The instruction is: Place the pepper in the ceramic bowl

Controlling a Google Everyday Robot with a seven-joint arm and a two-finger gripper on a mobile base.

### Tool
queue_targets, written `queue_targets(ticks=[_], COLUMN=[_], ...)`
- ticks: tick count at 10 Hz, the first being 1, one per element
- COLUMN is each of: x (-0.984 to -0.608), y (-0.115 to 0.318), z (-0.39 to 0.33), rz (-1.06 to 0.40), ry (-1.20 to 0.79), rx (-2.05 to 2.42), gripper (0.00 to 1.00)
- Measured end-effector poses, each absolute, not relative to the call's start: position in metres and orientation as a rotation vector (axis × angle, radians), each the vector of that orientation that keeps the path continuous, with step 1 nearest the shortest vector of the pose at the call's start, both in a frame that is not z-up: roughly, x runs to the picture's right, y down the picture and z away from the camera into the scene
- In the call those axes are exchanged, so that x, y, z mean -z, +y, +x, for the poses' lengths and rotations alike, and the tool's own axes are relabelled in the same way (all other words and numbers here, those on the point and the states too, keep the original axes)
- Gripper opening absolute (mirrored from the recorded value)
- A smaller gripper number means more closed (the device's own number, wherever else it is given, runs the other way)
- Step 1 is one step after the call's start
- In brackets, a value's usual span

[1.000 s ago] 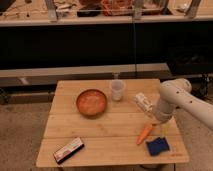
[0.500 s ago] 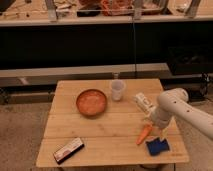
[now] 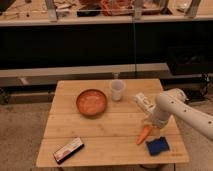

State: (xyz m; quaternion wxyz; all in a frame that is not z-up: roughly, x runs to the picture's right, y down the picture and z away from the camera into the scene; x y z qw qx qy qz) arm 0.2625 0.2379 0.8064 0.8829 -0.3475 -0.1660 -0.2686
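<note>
Seemingly over the pepper (image 3: pixel 144 134) near the table (image 3: pixel 100 146) edge, gripper (image 3: pixel 150 121) still open; ceramic bowl (image 3: pixel 92 102) well apart.

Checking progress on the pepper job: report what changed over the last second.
The gripper came down from above the table to the upper end of the pepper. It hasn't taken hold yet. The pepper itself, the bowl, cup, blue block and flat box stayed where they were.

On table (image 3: pixel 110 136): ceramic bowl (image 3: pixel 78 103) left of centre, cup (image 3: pixel 117 91) just right; pepper (image 3: pixel 144 134) front right, block (image 3: pixel 157 146) beside it (edge side); gripper (image 3: pixel 149 122) at pepper's rear end.
</note>
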Motion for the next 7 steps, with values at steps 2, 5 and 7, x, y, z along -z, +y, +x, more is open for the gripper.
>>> queue_targets(ticks=[2,5,7], x=[-0.816,-0.824,-0.828], y=[0.238,0.239,0.24], z=[0.262,0.262,0.26], rz=[-0.736,-0.742,-0.747], ry=[-0.343,-0.326,-0.318], rx=[0.565,0.57,0.572], gripper=[0.66,0.61,0.49])
